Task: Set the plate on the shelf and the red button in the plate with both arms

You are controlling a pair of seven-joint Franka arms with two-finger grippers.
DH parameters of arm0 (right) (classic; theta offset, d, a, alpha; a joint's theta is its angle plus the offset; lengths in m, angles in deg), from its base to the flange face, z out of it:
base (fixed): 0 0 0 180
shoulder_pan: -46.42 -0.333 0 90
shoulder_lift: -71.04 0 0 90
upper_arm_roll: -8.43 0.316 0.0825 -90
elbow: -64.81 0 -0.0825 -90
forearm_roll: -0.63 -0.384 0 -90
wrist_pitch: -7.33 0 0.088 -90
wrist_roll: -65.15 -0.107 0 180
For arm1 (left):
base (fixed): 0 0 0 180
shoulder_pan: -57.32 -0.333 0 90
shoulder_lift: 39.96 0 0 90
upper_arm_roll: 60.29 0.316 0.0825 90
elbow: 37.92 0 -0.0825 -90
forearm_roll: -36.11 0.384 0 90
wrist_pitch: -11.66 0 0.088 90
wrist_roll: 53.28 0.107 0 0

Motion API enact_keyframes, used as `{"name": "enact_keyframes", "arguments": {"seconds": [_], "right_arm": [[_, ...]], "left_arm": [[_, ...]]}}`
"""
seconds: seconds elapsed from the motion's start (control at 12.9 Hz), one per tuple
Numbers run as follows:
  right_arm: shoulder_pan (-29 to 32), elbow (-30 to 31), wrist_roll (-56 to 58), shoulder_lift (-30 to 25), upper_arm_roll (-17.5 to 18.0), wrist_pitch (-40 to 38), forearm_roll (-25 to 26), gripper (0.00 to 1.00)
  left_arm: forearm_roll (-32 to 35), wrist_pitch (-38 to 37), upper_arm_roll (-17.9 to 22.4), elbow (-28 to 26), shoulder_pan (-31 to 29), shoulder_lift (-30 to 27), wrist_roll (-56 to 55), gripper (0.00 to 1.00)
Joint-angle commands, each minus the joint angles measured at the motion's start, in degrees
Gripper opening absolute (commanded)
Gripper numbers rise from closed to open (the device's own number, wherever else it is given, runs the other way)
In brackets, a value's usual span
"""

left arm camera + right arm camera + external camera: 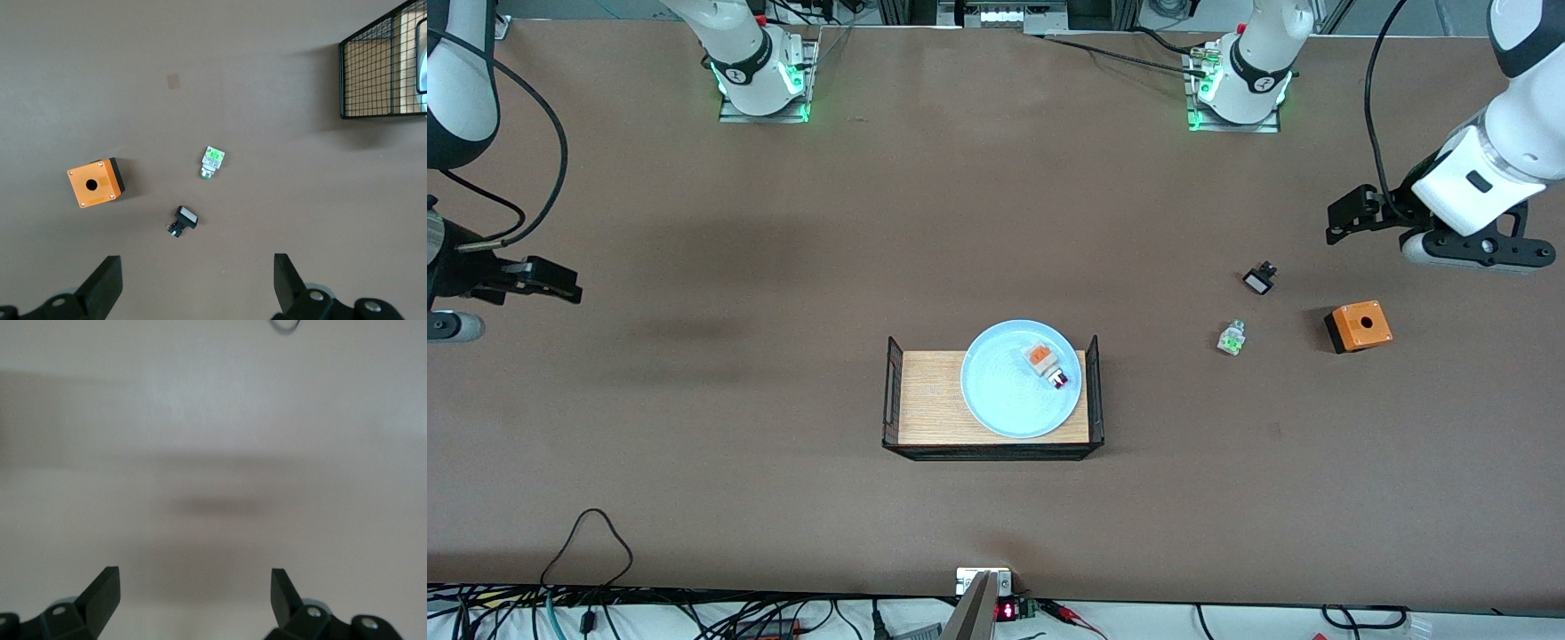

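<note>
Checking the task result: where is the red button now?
In the front view, the red button lies on the plate, which sits in the wooden tray.

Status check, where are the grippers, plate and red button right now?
Left gripper and right gripper open, empty, over bare table. Red button on plate, plate on tray. Nothing in the way.

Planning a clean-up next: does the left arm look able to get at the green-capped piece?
Probably yes: the left pincer hangs open over bare table, and the green-capped piece lies alone, apart from the orange box.
</note>
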Motion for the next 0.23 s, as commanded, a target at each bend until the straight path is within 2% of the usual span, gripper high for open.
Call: {"name": "enact_keyframes", "arguments": {"seconds": [0.0, 0.16], "right_arm": [[0.04, -0.89, 0.73, -0.91, 0.38, -3.74, 1.13, 1.0], [0.04, -0.98, 0.56, -1.26, 0.38, -4.88, 1.04, 1.0]], "left_arm": [[1.22, -1.5, -0.24, 1.71, -0.38, -0.32, -0.16, 1.0], [1.22, -1.59, 0.03, 1.81, -0.38, -0.23, -0.33, 1.0]]}}
